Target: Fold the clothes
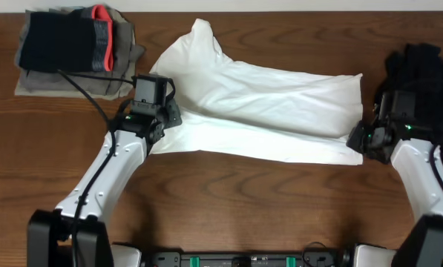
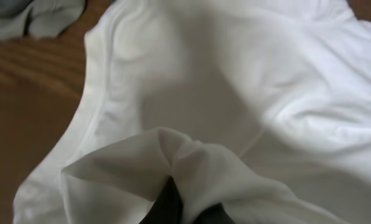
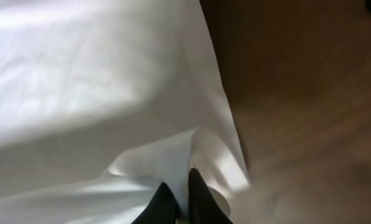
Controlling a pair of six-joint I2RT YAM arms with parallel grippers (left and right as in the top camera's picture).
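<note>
Landmark: white T-shirt (image 1: pixel 266 104), lying crosswise on the table (image 1: pixel 236 208) between my two arms. It is partly doubled over, with a puffed ridge of cloth along its near side.
Left claw: left claw (image 1: pixel 160 127) sits at the T-shirt's left edge, jaws closed tight on a bunched fold of it. In the wrist view the cloth humps up over my dark fingertips (image 2: pixel 166 205).
Right claw: right claw (image 1: pixel 358 141) sits at the T-shirt's near right corner, jaws pressed together on a thin pinch of the edge. Both fingers show, with the cloth between them.
Handling: I judge it light, limp and without any stiffness. It should sag between the claws, drag on the wood and wrinkle easily.
Where to hold: edges and corners, ideally on the hem, where the doubled seam gives more purchase than a single layer.
Slip risk: the right pinch looks shallow, so I reckon a hard pull could draw it out.
Other clothes: black garments (image 1: pixel 421 63) heaped just past the T-shirt's right end, beyond the right claw.
Bystander: folded grey, black and red stack (image 1: pixel 73 48), off the T-shirt's far left, not touching it.
</note>
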